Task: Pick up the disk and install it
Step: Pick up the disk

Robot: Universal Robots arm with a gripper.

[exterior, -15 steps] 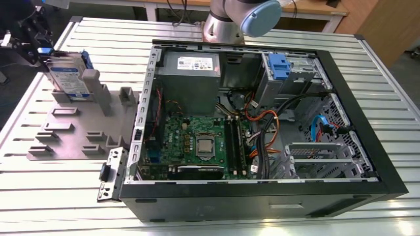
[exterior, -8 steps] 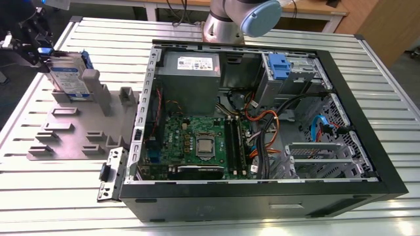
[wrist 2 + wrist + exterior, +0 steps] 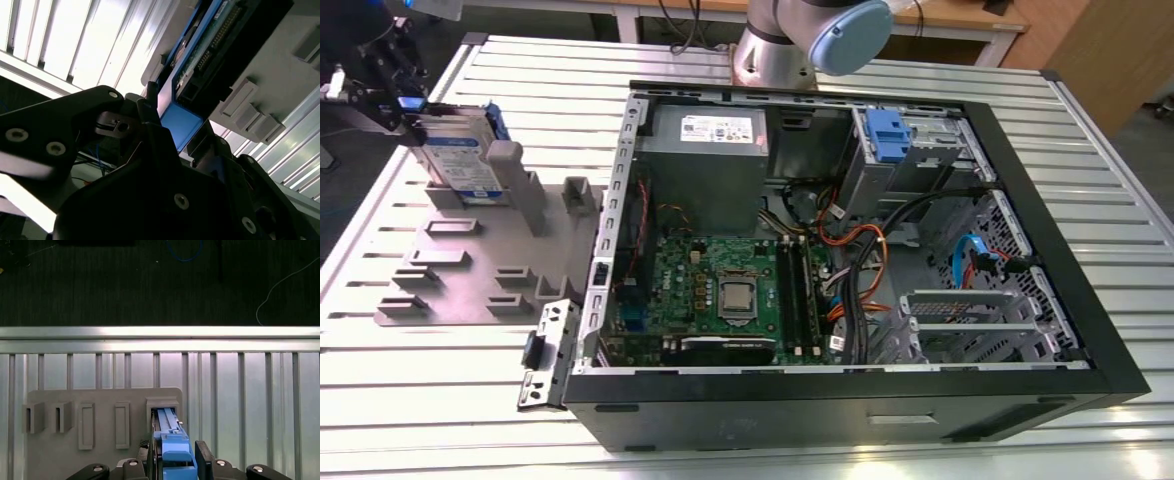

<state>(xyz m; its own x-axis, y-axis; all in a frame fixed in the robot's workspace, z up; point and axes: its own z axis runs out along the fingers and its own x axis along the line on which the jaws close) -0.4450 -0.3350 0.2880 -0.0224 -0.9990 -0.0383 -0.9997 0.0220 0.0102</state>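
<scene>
- The gripper (image 3: 407, 105) is at the far end of the exterior view's left, over the grey holder plate (image 3: 467, 270) that lies on the ribbed metal table (image 3: 454, 400).
- The disk (image 3: 464, 155) stands upright on its edge in a slot at the far end of this plate, label side towards the near end of the plate.
- In the first wrist view the black fingers (image 3: 202, 455) are closed on the disk (image 3: 167, 422), one on each side of its blue bracket.
- The lower part of the disk is inside the slot of the holder.
- The open case lies just beside the plate, on the exterior view's right; the disk is well apart from the drive cage (image 3: 927, 140) at the case's far right corner.
</scene>
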